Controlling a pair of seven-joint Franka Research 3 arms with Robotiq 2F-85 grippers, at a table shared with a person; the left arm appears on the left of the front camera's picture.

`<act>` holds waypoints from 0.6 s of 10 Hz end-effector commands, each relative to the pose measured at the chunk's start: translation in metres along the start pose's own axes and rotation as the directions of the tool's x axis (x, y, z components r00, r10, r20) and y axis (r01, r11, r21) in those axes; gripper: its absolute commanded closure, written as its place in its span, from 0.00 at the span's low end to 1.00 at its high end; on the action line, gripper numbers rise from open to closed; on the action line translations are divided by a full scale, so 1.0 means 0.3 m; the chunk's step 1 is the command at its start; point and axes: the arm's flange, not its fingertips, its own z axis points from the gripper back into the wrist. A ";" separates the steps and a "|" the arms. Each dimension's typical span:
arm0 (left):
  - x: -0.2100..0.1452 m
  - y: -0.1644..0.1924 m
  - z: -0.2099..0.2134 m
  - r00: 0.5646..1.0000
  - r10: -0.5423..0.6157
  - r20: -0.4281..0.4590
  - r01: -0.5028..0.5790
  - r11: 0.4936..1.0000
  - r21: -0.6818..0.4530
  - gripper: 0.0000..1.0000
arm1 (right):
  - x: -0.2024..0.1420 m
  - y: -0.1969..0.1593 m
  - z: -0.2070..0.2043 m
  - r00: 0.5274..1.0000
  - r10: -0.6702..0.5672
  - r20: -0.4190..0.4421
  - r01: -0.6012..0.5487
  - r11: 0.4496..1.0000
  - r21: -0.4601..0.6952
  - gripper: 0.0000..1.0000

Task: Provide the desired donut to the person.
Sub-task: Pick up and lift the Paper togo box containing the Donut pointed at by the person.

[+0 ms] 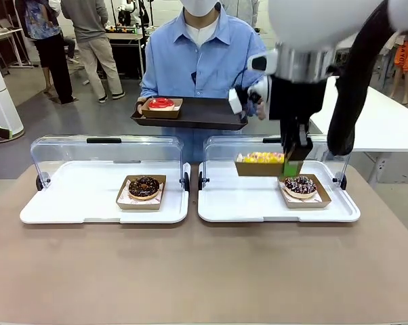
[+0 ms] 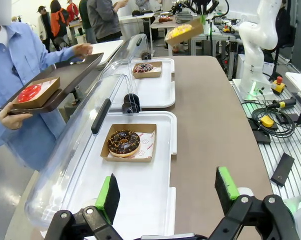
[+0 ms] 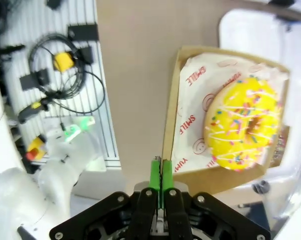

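The right gripper (image 1: 290,164) (image 3: 161,172) is clenched: its green pads (image 3: 154,175) are pressed together on the thin edge of a cardboard tray (image 1: 257,168) (image 3: 169,125), which is held in the air. Just beyond the pads, the yellow donut (image 1: 261,157) (image 3: 244,122) with sprinkles is carried in that tray on printed paper. Directly under the jaws, a sprinkled chocolate donut (image 1: 300,185) is seen in its own paper boat on the right white tray (image 1: 245,203), apart from the held tray. Behind the jaws, the raised clear lid (image 1: 224,147) of that tray is seen. Farther beyond, across the table (image 1: 204,271), the person (image 1: 200,61) is seen with a dark serving tray (image 1: 190,115) held in both hands; a red donut (image 1: 160,103) (image 2: 29,92) is set on it. The held yellow donut is kept lower than the serving tray and clear of it.

The left gripper (image 2: 166,187) is released, its jaws spread wide with nothing between them. Beneath them the left white tray (image 2: 155,200) (image 1: 89,203) is seen, and straight ahead of them, well clear of the pads, a glazed chocolate donut (image 2: 123,142) (image 1: 144,187) lies in a cardboard boat. To one side of the jaws this tray's lid (image 2: 75,150) is tilted open.
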 end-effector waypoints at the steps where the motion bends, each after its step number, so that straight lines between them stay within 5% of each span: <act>1: 0.003 -0.009 -0.002 1.000 0.001 -0.003 -0.001 1.000 0.012 0.00 | 0.024 -0.007 0.088 0.999 0.001 0.044 0.000 1.000 -0.027 1.00; 4: 0.003 -0.009 -0.002 1.000 0.001 -0.003 -0.001 1.000 0.012 0.00 | 0.044 -0.071 0.120 0.998 0.006 0.068 -0.005 1.000 -0.006 1.00; 6: 0.003 -0.009 -0.002 1.000 0.001 -0.003 -0.001 1.000 0.012 0.00 | 0.014 -0.014 0.136 0.999 0.009 0.047 -0.007 0.999 -0.054 1.00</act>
